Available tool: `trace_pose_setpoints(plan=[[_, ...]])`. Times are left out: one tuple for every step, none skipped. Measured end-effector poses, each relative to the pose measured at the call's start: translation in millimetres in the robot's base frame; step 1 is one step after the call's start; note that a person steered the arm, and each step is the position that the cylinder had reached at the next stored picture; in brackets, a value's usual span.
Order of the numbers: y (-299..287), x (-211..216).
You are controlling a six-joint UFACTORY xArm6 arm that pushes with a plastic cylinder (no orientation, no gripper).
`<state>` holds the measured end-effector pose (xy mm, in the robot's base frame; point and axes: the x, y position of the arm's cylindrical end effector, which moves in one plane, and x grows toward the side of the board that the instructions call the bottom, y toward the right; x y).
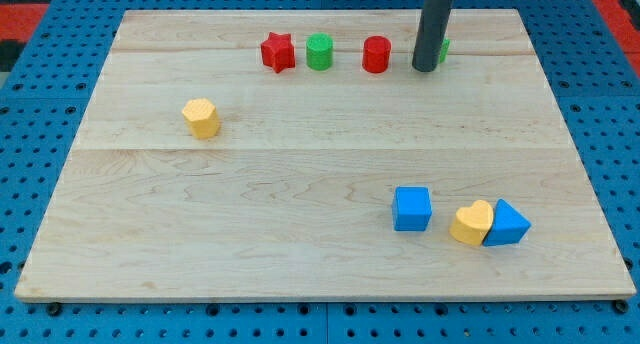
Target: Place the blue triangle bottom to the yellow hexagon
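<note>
The blue triangle [508,224] lies at the view's lower right, touching a yellow heart [472,223] on its left. The yellow hexagon [201,117] sits alone at the view's left, far from the triangle. My tip [425,69] rests on the board near the view's top, right of centre, just in front of a green block [443,50] that the rod mostly hides. The tip is far above the blue triangle and far right of the hexagon.
A red star [278,52], a green cylinder [319,52] and a red cylinder [376,55] stand in a row along the top, left of my tip. A blue cube [412,208] sits left of the yellow heart. The wooden board [300,244] lies on a blue pegboard.
</note>
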<state>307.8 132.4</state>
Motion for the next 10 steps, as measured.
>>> trace_pose_setpoints(plan=[[3.6, 2.5], [53.3, 44.9], [78.0, 120.8], [91.7, 180.3], [111.1, 206.5], [93.9, 234.7], [53.2, 254.0], [-44.2, 257.2], [-84.1, 230.6], [-79.9, 207.2]])
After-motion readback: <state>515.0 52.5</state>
